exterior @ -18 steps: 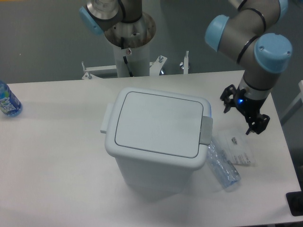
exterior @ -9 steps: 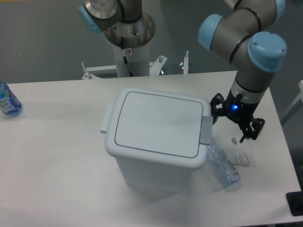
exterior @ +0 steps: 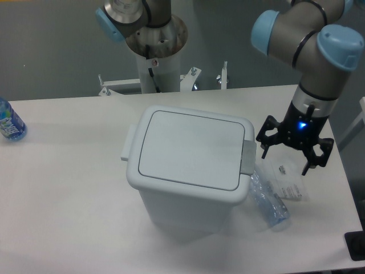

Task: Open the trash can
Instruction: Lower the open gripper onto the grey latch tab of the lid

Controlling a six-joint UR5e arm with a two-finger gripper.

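Fixed-camera view of the white counter (exterior: 68,188). The gripper (exterior: 287,161) hangs with its two black fingers (exterior: 266,149) spread wide apart and pointing downward, holding nothing. The trash can (exterior: 188,165) stands just left of the fingers, its flat lid fully closed so that its contents cannot be seen; the side tab nearest the fingers lies close beside them, not touching. Directly beneath the fingers lies a clear plastic packet (exterior: 290,180), and below and slightly left of them a crushed transparent bottle (exterior: 269,201) rests on its side. Far left of the fingers, at the counter's edge, lies a blue-tinted bottle (exterior: 9,123).
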